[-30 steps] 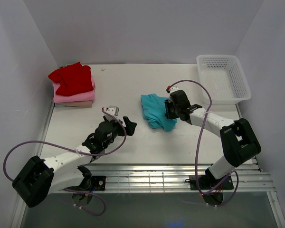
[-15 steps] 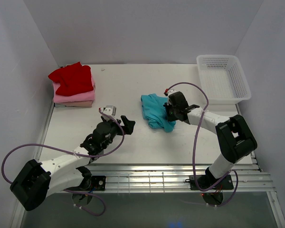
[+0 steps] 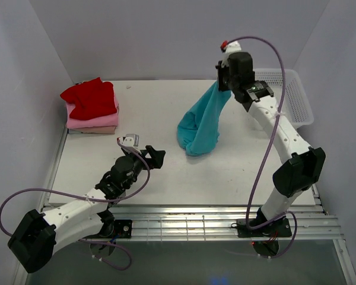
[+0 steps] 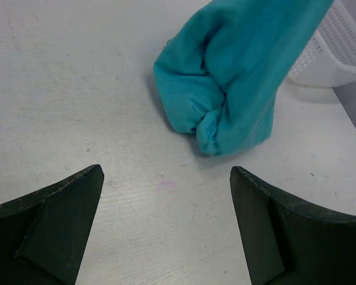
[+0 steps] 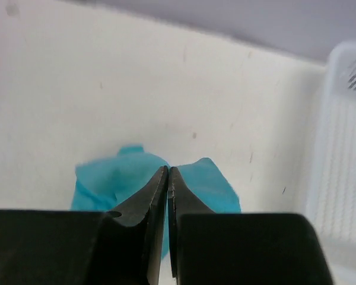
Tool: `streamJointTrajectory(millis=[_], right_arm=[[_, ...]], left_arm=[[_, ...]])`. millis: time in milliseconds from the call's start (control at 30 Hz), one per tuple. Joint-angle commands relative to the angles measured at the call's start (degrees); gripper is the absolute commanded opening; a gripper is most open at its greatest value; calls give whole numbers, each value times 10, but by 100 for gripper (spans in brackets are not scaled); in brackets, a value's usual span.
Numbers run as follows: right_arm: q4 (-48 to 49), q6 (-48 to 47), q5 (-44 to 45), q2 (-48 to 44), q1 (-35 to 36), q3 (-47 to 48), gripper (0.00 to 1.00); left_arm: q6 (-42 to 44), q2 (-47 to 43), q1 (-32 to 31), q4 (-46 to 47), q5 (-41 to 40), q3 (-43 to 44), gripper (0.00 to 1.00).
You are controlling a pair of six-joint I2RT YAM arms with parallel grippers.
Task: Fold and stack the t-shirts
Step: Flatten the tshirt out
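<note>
The teal t-shirt [image 3: 202, 122] hangs in a long bunch from my right gripper [image 3: 221, 83], which is raised high over the back of the table and shut on the cloth's top end. The shirt's lower end still rests on the table. It shows below the shut jaws in the right wrist view [image 5: 107, 181] and ahead of my left gripper in the left wrist view [image 4: 231, 89]. My left gripper [image 3: 154, 155] is open and empty, low over the table to the left of the shirt. A folded stack of red [image 3: 90, 98], pink [image 3: 98, 121] and beige [image 3: 92, 129] shirts sits at the back left.
A white plastic mesh basket [image 3: 296, 116] stands at the back right, right of my raised right arm; its corner shows in the left wrist view [image 4: 326, 59]. Walls enclose the table on three sides. A slatted metal strip runs along the near edge.
My right gripper has lifted from table level up and toward the back, pulling the teal shirt up into a hanging bunch. My left arm has drawn back slightly.
</note>
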Motion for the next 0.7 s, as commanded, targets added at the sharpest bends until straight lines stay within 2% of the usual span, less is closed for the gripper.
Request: streamJointTrajectory(millis=[0, 33, 67, 167, 200, 333, 367, 500, 633, 667], right_arm=[[-51, -27, 22, 40, -24, 164, 8], [-60, -45, 15, 52, -29, 245, 8], [-75, -52, 2, 77, -34, 284, 8], [-89, -68, -43, 102, -38, 381, 8], [-88, -71, -61, 100, -38, 387, 8], [-58, -76, -102, 34, -38, 309, 8], [-43, -76, -111, 13, -38, 236, 8], [31, -85, -124, -67, -38, 105, 8], [-13, -97, -111, -56, -38, 146, 8], [-24, -94, -79, -54, -38, 157, 8]], left_arm=[[-7, -26, -1, -13, -13, -9, 98], [-6, -31, -1, -19, -18, -9, 98], [-6, -33, -2, -23, -21, -10, 98], [-4, -46, -1, -32, -31, -9, 98], [-4, -52, -2, -35, -33, -9, 98], [-8, -60, -2, -42, -42, -9, 98], [-10, -60, -2, -43, -44, -9, 98], [-18, -67, -1, -45, -45, -14, 98], [-21, -67, -1, -48, -43, -13, 98], [-28, -63, -2, -48, -43, -11, 98]])
